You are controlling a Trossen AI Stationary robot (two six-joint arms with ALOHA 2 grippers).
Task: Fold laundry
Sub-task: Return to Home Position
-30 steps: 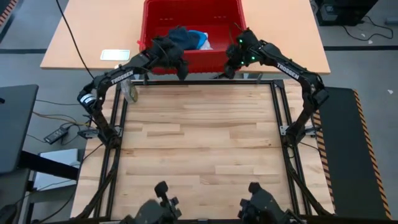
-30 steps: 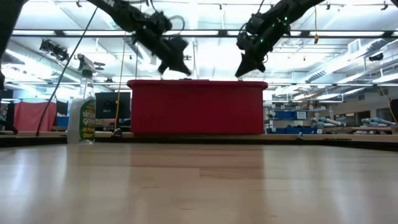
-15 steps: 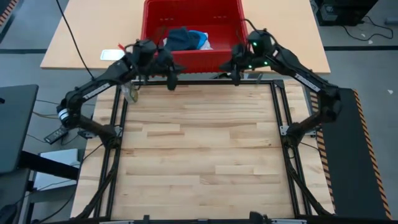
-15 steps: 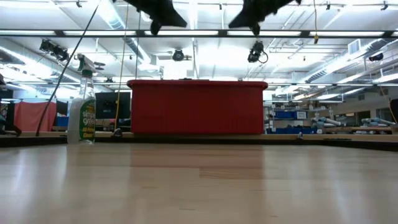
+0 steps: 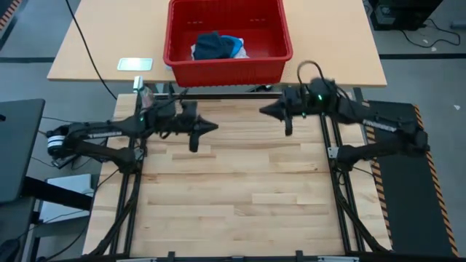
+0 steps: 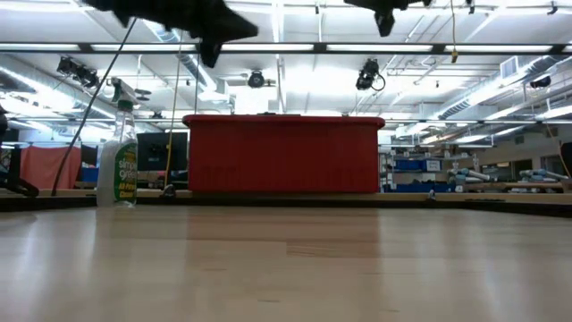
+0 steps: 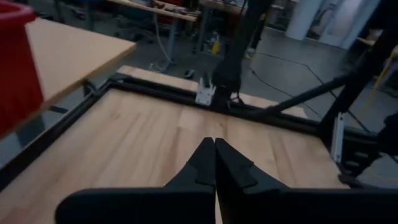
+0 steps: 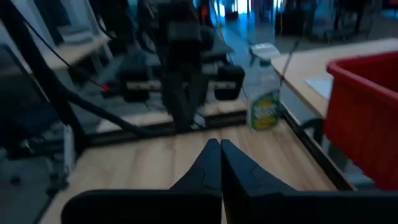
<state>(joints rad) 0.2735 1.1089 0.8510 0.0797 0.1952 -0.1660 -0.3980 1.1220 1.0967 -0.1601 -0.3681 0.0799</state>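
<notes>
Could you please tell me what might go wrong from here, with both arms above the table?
The left arm reaches past the spray bottle; a sideways swing might topple it. A cable loop on the right arm hangs near a corner of the red basket and might snag. The laundry lies in a loose heap in that basket, so a bump might undo folds. The left tool and right tool are shut and empty.

From here my left arm [image 5: 102,134] and right arm [image 5: 375,124] look matte black down to the wedge-shaped fingers [image 7: 202,167], and the right one has a tiny green LED [image 5: 318,97] plus a black cable loop [image 5: 306,63].
</notes>
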